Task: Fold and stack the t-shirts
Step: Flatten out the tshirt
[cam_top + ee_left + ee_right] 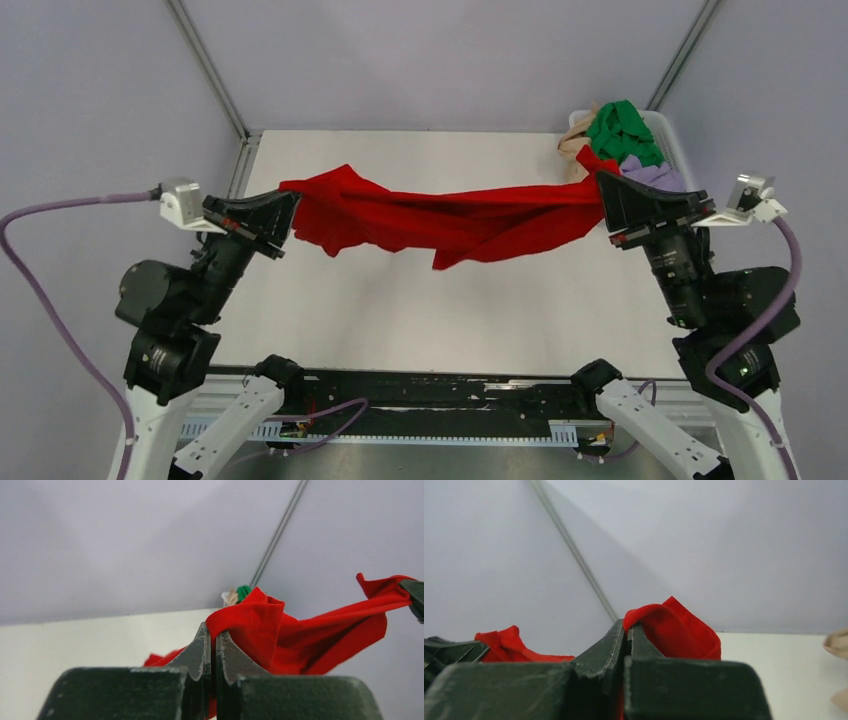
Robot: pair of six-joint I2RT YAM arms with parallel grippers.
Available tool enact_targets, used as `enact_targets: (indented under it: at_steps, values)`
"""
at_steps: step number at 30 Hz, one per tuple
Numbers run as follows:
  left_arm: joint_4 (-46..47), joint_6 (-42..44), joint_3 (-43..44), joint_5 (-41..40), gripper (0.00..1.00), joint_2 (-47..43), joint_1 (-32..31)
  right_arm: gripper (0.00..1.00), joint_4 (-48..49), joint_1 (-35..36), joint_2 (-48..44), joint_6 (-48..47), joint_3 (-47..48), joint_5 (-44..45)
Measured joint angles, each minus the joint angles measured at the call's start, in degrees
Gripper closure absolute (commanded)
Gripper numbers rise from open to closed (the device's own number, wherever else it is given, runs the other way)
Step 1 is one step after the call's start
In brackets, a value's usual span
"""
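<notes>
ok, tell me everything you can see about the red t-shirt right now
The red t-shirt is plain bright red, soft cloth, no print visible. It is bunched up and strung in a sagging line above the white table. The left gripper is shut on one end, the right gripper on the other, a tuft of cloth poking past each pinch. Loose folds hang from its middle; whether they touch the table is unclear.
</notes>
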Motion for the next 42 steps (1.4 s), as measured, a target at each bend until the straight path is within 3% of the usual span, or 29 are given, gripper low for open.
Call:
enact_targets:
  at_steps: [4, 7, 13, 16, 17, 18, 19, 20, 21, 22, 23, 24, 33, 40, 42]
  values:
    - [1.5, 0.8, 1.5, 1.4, 0.99, -3.9, -0.2, 1.0, 0.3, 0.0, -1.5, 0.3, 2.6, -6.9]
    - [1.9, 1.1, 1.2, 1.5, 0.98, -4.5, -0.2, 1.0, -0.1, 0.0, -1.4, 0.6, 2.5, -7.0]
    - [1.6, 0.2, -6.4, -4.0, 0.79, -1.9, -0.2, 1.0, -1.3, 0.0, 0.0, 2.4, -6.6, 3.0]
    - [1.2, -0.7, -12.8, -8.3, 0.77, 3.1, -0.2, 0.99, -1.4, -0.1, 3.8, 4.4, -14.5, 10.2]
    - [0.5, -1.2, -15.0, -10.3, 0.68, 6.1, -0.2, 0.94, -1.5, -0.3, 6.3, 5.2, -17.2, 12.5]
    - [-0.3, -1.6, -16.5, -11.9, 0.44, 9.0, -0.2, 0.86, -1.8, -1.2, 9.9, 6.1, -19.9, 14.4]
    - [-1.8, -2.2, -17.9, -14.1, 0.37, 13.0, -0.2, 0.7, -2.3, -2.3, 13.3, 6.9, -21.7, 15.5]
    - [-3.1, -2.4, -18.6, -15.6, 0.2, 16.4, -0.2, 0.53, -3.1, -4.2, 18.3, 8.0, -23.1, 15.7]
    - [-5.1, -3.3, -19.1, -17.4, 0.05, 20.9, -0.1, 0.42, -4.0, -6.1, 22.6, 9.0, -23.8, 15.8]
    - [-7.4, -4.2, -19.3, -18.8, 0.03, 23.5, 0.0, 0.28, -5.6, -8.5, 27.2, 10.2, -23.9, 15.8]
    - [-8.7, -3.9, -19.3, -19.4, 0.01, 26.9, 0.2, 0.05, -6.7, -10.4, 30.7, 11.3, -23.9, 16.0]
    - [-10.1, -4.6, -19.3, -20.0, 0.01, 28.7, 0.2, 0.01, -8.2, -12.2, 34.0, 12.3, -23.8, 16.2]
    - [-8.9, -5.1, -18.9, -19.7, 0.0, 28.8, 0.5, 0.0, -12.9, -14.2, 37.3, 16.6, -21.2, 17.0]
    - [-6.0, -4.7, -12.5, -12.5, 0.0, 42.4, 0.6, 0.0, -12.4, -14.2, 36.6, 16.5, -22.2, 13.9]
    - [-4.8, -4.5, -10.4, -9.3, 0.05, 47.9, 0.6, 0.0, -12.2, -14.2, 36.6, 16.5, -22.9, 13.1]
